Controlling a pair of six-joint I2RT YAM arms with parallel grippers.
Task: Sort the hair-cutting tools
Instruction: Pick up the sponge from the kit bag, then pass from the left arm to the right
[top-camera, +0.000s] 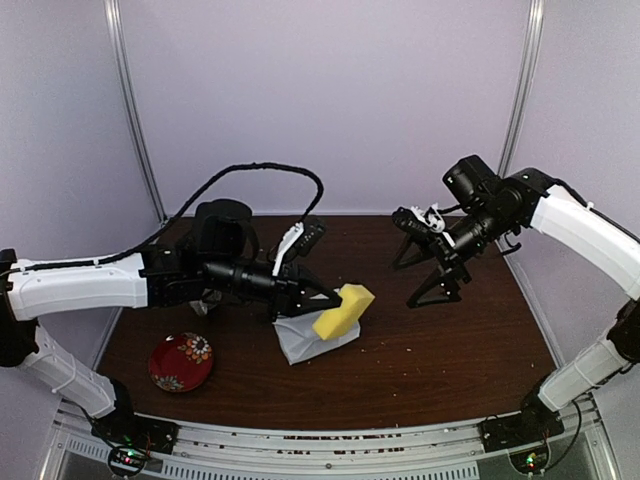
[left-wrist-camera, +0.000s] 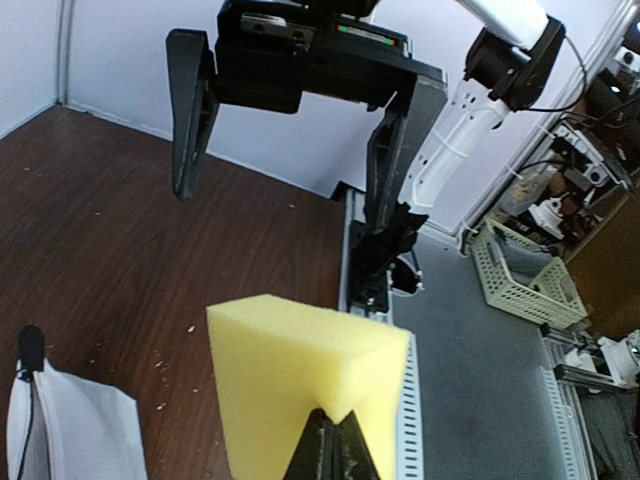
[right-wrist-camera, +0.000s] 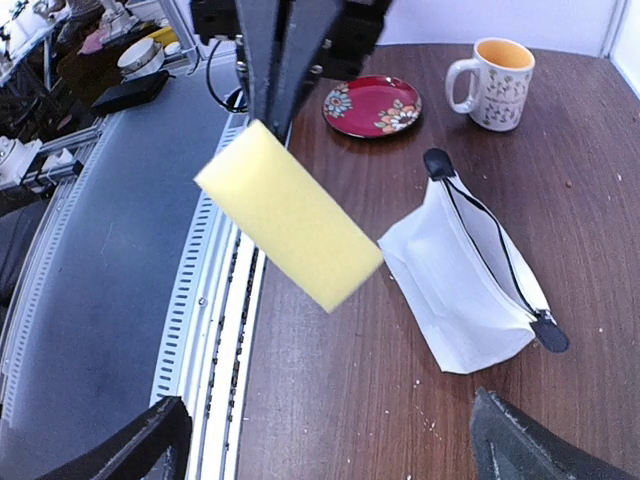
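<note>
No hair-cutting tools show in any view; they are hidden or out of view. My left gripper (top-camera: 335, 298) is shut on a corner of the yellow sponge block (top-camera: 343, 310), which it holds in the air high above the white pouch (top-camera: 300, 340). The left wrist view shows the pinched sponge block (left-wrist-camera: 300, 380) in front of the left gripper (left-wrist-camera: 335, 445). My right gripper (top-camera: 425, 270) hangs open over the right half of the table with nothing between its fingers. It faces the sponge block (right-wrist-camera: 290, 215) and the pouch (right-wrist-camera: 470, 285), whose black zipper stands open.
A red flowered plate (top-camera: 181, 361) lies near the front left. A white mug (right-wrist-camera: 492, 70) stands behind the left arm, beside the plate (right-wrist-camera: 372, 105). Pale crumbs dot the brown table (top-camera: 440, 350). A metal rail runs along the near edge.
</note>
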